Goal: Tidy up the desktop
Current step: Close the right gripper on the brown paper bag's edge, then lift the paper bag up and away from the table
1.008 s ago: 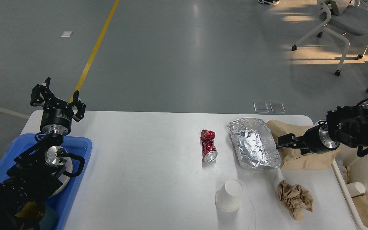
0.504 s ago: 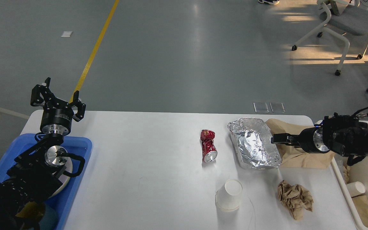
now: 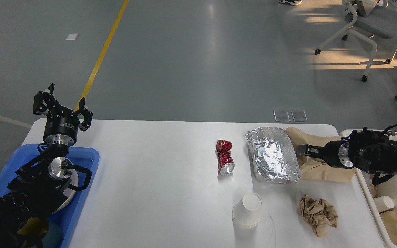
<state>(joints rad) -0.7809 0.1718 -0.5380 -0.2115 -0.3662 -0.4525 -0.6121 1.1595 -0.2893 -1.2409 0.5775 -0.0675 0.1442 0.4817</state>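
My right tool [image 3: 301, 150] has eased back toward the right since half a second ago, and now lies low over the brown paper bag [image 3: 322, 165], its tip beside the right rim of the foil tray [image 3: 272, 155]; seen end-on and dark, I cannot tell whether its fingers are apart or closed. The foil tray has shifted a little to the left in the same span. My left tool [image 3: 62, 105] has not moved, raised over the far left corner with its fingers spread wide and nothing between them.

The tabletop [image 3: 157, 179] fills the lower middle of the view: a broad white rectangle with rounded corners, smooth and matte. On it, a crushed red can [image 3: 225, 157] lies on its side, its silver end toward me. The foil tray is crinkled and shiny, a shallow oblong. A white paper cup [image 3: 247, 210] stands upside down nearer me, and a crumpled brown paper wad [image 3: 318, 214] lies to its right. A blue tray [image 3: 81, 203] sits at the left edge; a cream bin [image 3: 374, 203] stands off the right edge.
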